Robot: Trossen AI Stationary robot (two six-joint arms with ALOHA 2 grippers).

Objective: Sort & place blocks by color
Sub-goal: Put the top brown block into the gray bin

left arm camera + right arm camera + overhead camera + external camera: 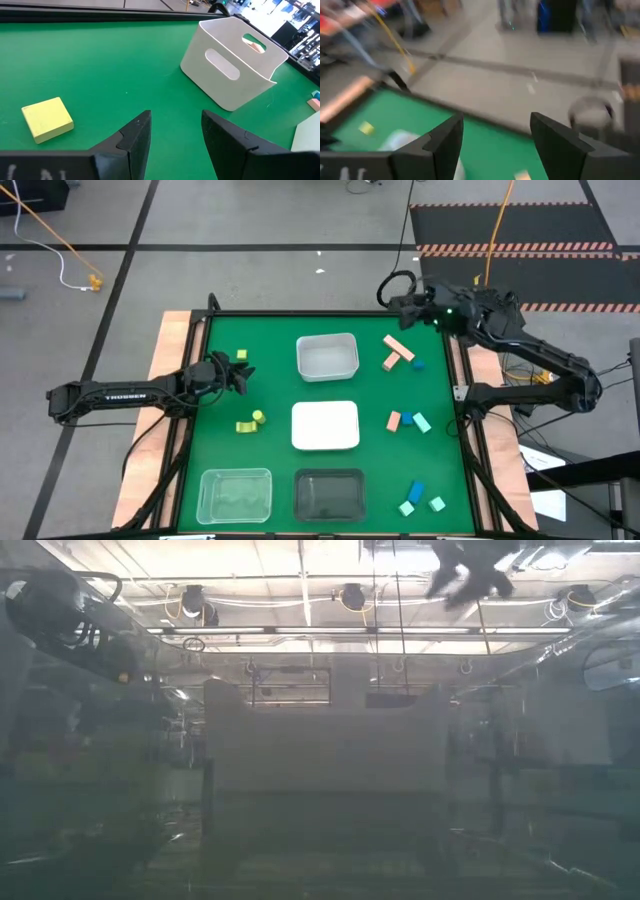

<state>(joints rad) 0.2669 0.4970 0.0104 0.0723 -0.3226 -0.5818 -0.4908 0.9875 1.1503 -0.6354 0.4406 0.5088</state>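
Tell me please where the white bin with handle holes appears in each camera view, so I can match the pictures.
High view: the white bin sits at the top centre of the green mat, above the flat white tray.
Low view: cannot tell; nothing there is clear enough to pick it out.
Left wrist view: the bin is upper right, beyond the open left gripper.
Right wrist view: a pale shape at the bottom left may be it; not sure.
Shared landmark: the green mat.

Low view: table contents obscured by glare through clear tray walls; nothing identifiable. Right wrist view: motion-blurred; a pale tray [402, 141] just ahead of the right gripper [495, 145] is cut by its fingers.
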